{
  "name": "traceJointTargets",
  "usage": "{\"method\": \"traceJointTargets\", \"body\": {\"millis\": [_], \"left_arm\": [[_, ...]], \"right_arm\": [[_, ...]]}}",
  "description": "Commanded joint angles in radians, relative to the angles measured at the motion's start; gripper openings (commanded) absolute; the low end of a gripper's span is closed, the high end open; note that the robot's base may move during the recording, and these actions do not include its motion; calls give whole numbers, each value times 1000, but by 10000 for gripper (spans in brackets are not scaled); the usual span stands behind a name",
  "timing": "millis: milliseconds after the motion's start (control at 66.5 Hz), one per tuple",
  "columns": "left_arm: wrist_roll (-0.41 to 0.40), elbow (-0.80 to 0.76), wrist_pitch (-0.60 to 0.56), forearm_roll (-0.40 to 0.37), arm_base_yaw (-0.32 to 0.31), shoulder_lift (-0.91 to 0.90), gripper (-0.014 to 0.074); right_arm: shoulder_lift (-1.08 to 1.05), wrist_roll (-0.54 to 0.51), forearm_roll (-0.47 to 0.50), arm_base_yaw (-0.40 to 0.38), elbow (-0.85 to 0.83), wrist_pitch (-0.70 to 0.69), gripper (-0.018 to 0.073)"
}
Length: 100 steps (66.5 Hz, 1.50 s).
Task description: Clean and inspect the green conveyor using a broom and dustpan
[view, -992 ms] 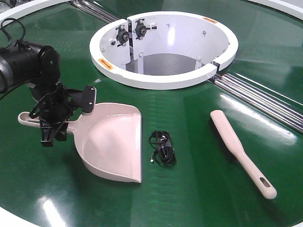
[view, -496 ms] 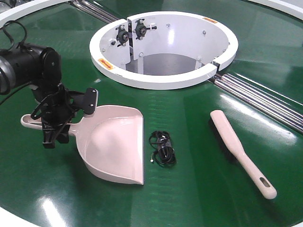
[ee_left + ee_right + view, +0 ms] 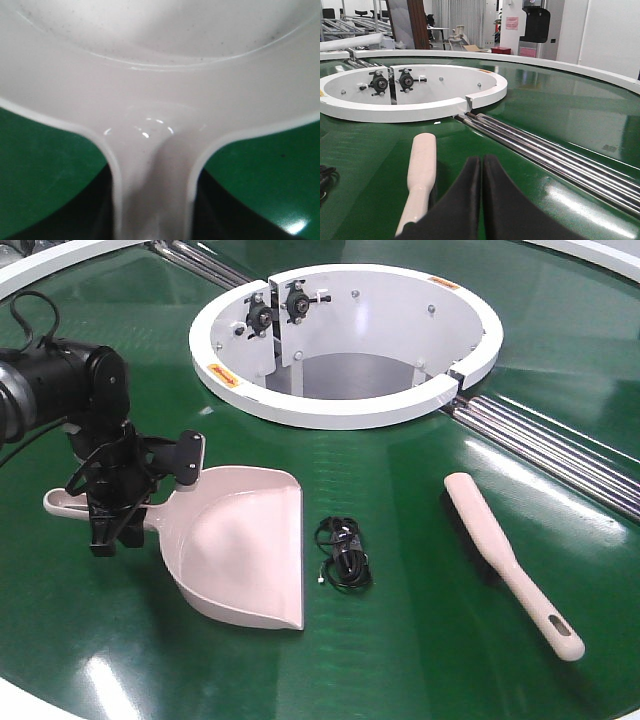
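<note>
The dustpan [image 3: 245,550] is seen flat on the green conveyor [image 3: 420,660], its open lip turned toward a small black cable tangle [image 3: 343,552] just beside it. Its handle is clamped by the left gripper [image 3: 110,520]. The broom [image 3: 500,555] lies untouched, well apart; the right gripper [image 3: 481,165] is held raised, well away from it, jaws pressed together on nothing. Dustpan placement is judged the step in hand. Next, those jaws must be opened and the broom's handle taken.

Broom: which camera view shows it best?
The exterior front-facing view: the whole broom lies on the green conveyor, head to hang hole. The right wrist view shows only its head end, handle cut off; the left wrist view shows none of it.
</note>
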Motion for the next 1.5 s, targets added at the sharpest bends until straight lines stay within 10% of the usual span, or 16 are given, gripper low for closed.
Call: {"method": "traceJointTargets", "body": {"millis": [0, 1489], "left_arm": [[0, -33, 7, -3, 6, -50, -7], [0, -33, 28, -12, 6, -57, 3]], "right_arm": [[-18, -5, 0, -5, 22, -73, -10], [-18, -5, 0, -5, 22, -73, -10]]}}
